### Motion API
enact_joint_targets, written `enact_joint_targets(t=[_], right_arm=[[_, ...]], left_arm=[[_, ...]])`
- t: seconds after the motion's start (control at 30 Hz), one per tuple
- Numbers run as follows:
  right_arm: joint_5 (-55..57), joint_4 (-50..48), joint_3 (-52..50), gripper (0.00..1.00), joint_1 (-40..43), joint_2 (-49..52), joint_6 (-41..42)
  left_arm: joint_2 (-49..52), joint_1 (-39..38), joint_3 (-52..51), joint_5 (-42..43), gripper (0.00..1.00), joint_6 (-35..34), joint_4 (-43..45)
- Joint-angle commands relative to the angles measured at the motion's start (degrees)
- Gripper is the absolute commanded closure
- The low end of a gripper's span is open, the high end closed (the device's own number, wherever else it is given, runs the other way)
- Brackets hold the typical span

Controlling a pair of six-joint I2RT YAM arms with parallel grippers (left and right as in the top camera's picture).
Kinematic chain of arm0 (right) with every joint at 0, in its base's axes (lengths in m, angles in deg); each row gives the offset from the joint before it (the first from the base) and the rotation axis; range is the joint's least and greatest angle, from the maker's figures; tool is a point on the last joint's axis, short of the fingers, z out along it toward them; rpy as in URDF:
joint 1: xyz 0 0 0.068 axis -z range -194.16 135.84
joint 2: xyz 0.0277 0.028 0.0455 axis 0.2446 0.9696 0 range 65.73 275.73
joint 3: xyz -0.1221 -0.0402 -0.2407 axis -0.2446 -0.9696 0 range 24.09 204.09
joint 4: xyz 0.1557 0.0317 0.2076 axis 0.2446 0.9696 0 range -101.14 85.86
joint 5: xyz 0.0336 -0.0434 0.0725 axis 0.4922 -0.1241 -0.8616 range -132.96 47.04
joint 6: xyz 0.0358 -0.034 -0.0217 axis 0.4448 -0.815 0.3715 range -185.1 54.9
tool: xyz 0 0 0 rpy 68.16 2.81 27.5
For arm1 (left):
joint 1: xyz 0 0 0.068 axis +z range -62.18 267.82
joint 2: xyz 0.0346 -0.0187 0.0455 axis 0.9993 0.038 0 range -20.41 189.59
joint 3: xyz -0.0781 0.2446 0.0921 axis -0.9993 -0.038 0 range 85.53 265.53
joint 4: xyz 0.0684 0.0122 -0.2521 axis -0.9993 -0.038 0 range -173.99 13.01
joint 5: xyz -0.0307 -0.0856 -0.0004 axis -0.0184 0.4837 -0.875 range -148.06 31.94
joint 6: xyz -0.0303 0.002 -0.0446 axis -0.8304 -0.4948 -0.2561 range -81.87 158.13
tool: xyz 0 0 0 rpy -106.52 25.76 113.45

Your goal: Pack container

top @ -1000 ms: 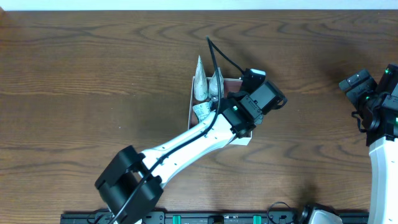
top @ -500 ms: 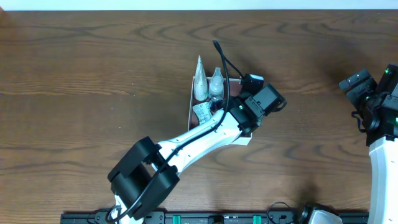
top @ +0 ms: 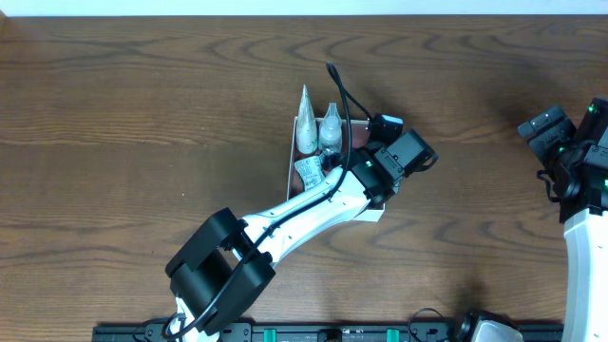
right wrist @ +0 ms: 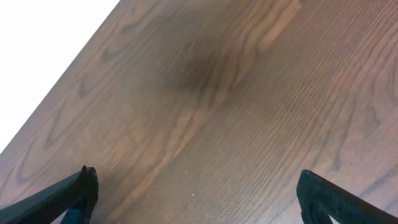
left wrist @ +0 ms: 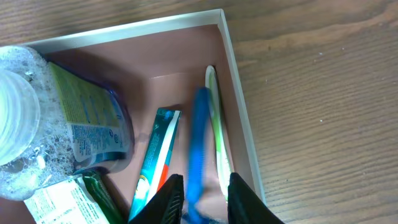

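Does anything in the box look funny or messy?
A little. From overhead, the white tube and the clear bottle poke past the container's far rim, so they seem to stand or lean rather than lie flat. The blue toothbrush between the left fingers looks blurry.

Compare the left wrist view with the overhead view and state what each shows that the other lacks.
Only the left wrist view shows the blue toothbrush between the left claw's fingers, beside a toothpaste tube. Only the overhead view shows the right arm near the table's right edge and the left arm reaching over the box. Both show the box and the wooden table.
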Motion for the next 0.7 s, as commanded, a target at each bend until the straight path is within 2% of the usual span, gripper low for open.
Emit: enact_joint_targets(t=[0.0,0.27,0.43,0.53,0.67], right_arm=[[0.26,0.07,0.37,0.01,0.31,0.00,0.37],[0.26,0.07,0.37,0.01,0.31,0.00,0.37],[0.26,0.07,0.37,0.01,0.31,0.00,0.37],[0.26,0.07,0.37,0.01,0.31,0.00,0.37],[0.26,0.07,0.37,0.01,0.31,0.00,0.37]], left_arm=[[0.55,0.46,-0.22,-0.33,0.74,-0.52,-0.09],[-0.17,0.57,-0.20,-0.35,0.75,1.57,-0.37],[-6.75,0.57,-0.17,-0.37,0.74,5.99,-2.82],[-12.81,0.44,-0.17,-0.35,0.66,9.03,-5.11],[-22.29,0.17,-0.17,-0.35,0.46,12.79,-10.49]])
